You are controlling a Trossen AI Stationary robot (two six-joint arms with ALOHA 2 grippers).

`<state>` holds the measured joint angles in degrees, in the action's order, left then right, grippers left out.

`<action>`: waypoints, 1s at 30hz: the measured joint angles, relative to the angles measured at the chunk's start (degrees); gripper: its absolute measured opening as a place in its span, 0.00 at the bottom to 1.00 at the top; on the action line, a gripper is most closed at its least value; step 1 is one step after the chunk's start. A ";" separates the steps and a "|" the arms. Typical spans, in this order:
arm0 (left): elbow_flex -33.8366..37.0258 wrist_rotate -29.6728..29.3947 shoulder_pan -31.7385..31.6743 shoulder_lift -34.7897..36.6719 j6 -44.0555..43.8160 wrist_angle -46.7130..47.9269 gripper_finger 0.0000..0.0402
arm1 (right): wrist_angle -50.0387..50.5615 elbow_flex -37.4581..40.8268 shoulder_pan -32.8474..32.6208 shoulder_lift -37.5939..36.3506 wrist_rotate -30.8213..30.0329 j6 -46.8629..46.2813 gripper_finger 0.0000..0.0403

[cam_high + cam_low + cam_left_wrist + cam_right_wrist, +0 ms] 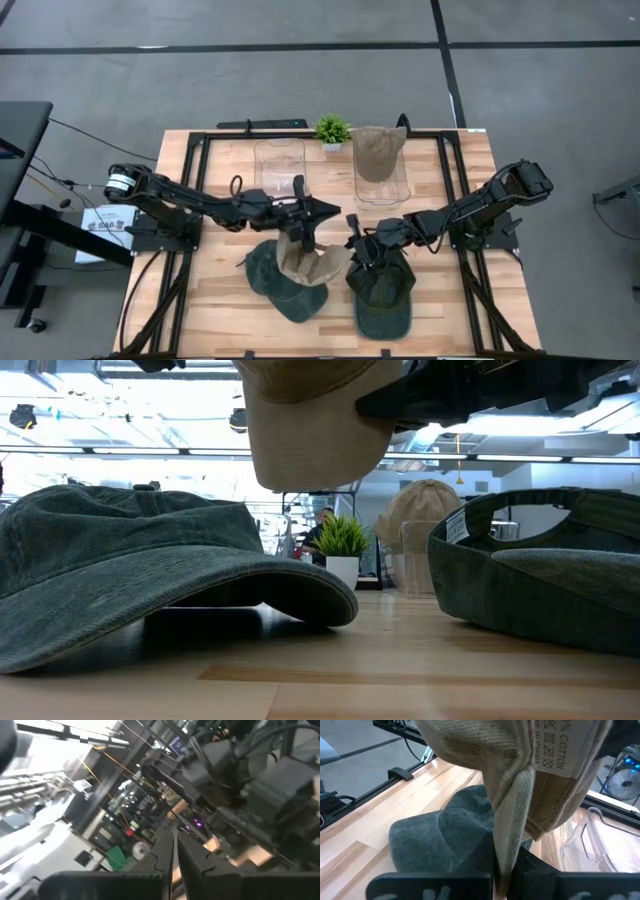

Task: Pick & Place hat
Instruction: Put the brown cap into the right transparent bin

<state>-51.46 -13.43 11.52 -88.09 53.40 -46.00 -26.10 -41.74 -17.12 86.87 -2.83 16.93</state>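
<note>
With my right gripper (502,870) clamped on the tan hat (520,785) hanging over a green hat (440,840), left gripper (175,865) pinched together nearby, I should lift clear before carrying.

We see two green hats (285,280) (382,290) crowding the front of the surface (220,310); the plant (332,128) and bins (280,165) (382,180) block the back, the corners lie free.

I see the pale wooden counter (220,310) carrying two dark green caps: one (275,280) near the front centre, another (385,295) upturned just to its right. At the back stand two clear bins (280,165) and a small potted plant (332,130).
</note>
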 joint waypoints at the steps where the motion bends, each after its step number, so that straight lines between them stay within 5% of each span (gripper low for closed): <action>1: 0.00 -0.02 0.05 0.00 -0.31 0.75 0.05 | 0.15 0.00 0.00 0.00 0.00 0.00 0.01; 15: 0.02 -0.49 1.30 2.15 0.83 -0.10 0.05 | 0.34 0.00 -0.04 0.00 0.00 0.02 0.01; 30: 0.02 -1.43 1.66 18.67 -3.80 -1.23 0.05 | -1.59 0.00 -0.04 -0.02 4.41 -0.35 0.00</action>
<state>-51.44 -14.86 13.18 -69.42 49.59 -47.24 -27.69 -41.74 -17.17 86.85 1.58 16.58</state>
